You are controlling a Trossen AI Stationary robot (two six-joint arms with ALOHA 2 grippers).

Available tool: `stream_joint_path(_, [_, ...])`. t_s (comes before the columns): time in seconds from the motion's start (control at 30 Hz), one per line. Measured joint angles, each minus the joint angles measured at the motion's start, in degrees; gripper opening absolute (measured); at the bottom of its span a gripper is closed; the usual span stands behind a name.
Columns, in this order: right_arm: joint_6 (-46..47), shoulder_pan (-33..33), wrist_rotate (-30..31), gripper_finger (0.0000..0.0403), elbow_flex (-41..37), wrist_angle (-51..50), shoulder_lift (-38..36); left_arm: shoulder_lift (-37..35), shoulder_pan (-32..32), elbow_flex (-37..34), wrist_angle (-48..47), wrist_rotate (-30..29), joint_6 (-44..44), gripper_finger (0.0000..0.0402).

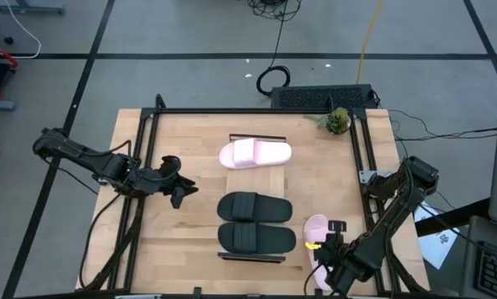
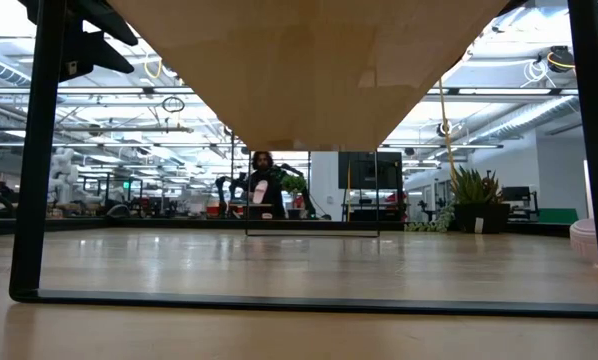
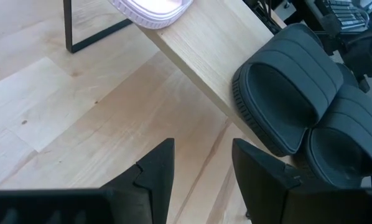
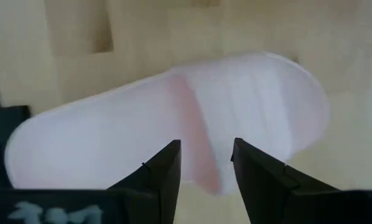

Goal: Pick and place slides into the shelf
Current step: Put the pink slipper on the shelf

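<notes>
From above, a light wooden table with a black frame stands on a grey floor, a small green plant at its 1 o'clock corner. The shelf runs down the table's middle, a pale slatted board with thin black ends. Three slides lie on it: one pink slide on the shelf toward 12 o'clock and two black slides side by side toward 6 o'clock. A fourth, the loose pink slide, lies on the table at 5 o'clock, just off the shelf. The right gripper sits right over its middle; the left gripper hovers at 9 o'clock of the black pair, apart from them.

At table height, the shelf's underside fills the top of the picture, a person stands far back in the room, and a pale pink edge shows at 3 o'clock.

From the left wrist, the fingers stand apart, holding nothing, above bare wood; the matte black pair lies just beyond on the shelf.

From the right wrist, the fingers are spread with a gap between them over the pink slide's wide, smooth strap; whether they touch it I cannot tell.
</notes>
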Motion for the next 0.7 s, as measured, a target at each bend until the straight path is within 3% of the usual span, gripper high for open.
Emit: stream_joint_path(0.7, [-2.18, -2.61, -0.40, 0.0135, -7.59, 3.63, -0.11, 0.02, -0.01, 0.00, -0.31, -0.52, 1.00, 0.0161])
